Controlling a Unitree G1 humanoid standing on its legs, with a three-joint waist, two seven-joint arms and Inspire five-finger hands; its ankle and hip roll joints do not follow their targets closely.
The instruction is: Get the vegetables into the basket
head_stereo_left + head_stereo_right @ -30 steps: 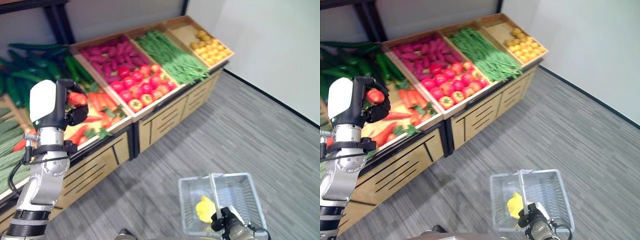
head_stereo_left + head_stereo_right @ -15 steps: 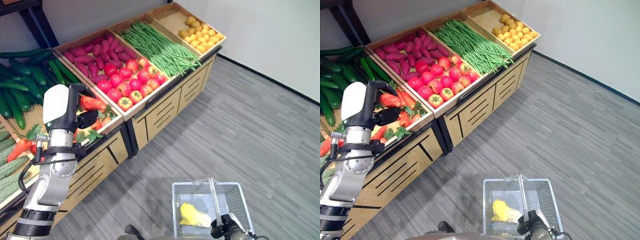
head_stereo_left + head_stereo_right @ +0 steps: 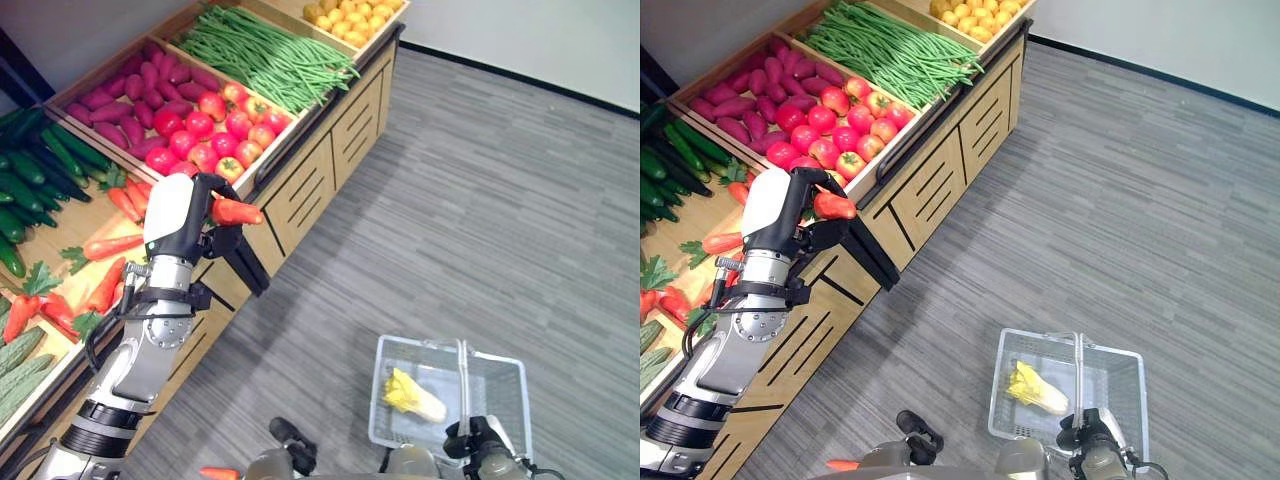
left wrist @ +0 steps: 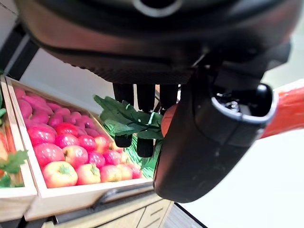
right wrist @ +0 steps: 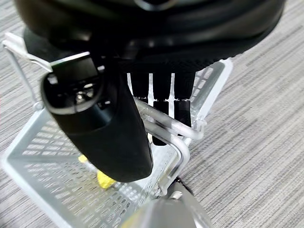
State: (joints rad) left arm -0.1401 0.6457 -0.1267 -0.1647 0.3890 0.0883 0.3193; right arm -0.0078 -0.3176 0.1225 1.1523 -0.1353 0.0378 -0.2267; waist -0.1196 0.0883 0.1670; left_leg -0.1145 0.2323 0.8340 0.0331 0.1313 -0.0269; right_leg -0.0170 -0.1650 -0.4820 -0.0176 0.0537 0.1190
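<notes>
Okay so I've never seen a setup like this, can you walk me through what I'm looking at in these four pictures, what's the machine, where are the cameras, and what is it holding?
This is a humanoid robot with two arms and dark hands. Two pictures come from cameras on its head, looking down; the other two from cameras on its wrists, looking along each hand.

The left hand is curled round a carrot, lifted off the wooden produce stand. The stand's bins hold cucumbers, carrots, sweet potatoes, tomatoes, green beans and yellow fruit.

The right hand grips the handle of a wire basket over the grey floor. Something pale yellow and leafy already lies inside.
</notes>
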